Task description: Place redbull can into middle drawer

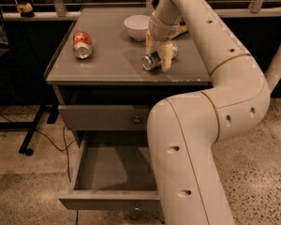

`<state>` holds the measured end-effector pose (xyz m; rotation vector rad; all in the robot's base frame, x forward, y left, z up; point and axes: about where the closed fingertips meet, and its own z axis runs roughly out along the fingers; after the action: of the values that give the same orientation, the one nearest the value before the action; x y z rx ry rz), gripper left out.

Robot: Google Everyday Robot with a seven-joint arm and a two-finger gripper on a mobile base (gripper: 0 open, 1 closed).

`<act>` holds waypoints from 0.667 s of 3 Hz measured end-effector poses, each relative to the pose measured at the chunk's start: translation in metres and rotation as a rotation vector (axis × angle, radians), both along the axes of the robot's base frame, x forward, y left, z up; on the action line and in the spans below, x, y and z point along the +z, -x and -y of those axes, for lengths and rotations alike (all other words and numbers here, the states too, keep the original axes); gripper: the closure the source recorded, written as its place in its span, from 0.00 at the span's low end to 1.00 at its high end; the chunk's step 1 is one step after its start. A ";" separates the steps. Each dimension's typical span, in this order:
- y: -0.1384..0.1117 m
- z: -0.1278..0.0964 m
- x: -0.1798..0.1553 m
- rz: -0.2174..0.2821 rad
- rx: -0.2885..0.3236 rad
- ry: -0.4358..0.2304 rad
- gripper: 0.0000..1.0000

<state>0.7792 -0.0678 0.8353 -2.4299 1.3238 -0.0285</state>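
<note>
Directly below the pincer (pixel 158 50) lies the redbull can (pixel 152 61), on its side on the table (pixel 107 67), toward the right of the top and just near of the white bowl (pixel 136 26). The can's long axis runs on a slant, its round end facing near-left and its other end pointing far-right under the wrist. The pincer comes down from above with its fingers closing, one on the far-left side of the can and the other crossing in front of its middle on the near-right side. The can therefore sits between them, across its narrow width rather than along its length. Whether either pad already touches the metal cannot be told. That straddle looks right for a squeeze on the can's body. The middle drawer (pixel 103 201) stands pulled open well below and nearer, under the shut upper drawer (pixel 103 117), so the can would have to travel toward the near edge and down. The orange-red can (pixel 82 44) lies well apart at left.
</note>
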 end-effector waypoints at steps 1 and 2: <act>0.000 0.000 0.000 0.000 0.000 0.000 1.00; 0.000 0.000 0.000 0.000 0.000 0.000 1.00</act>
<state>0.7792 -0.0678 0.8355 -2.4298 1.3238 -0.0286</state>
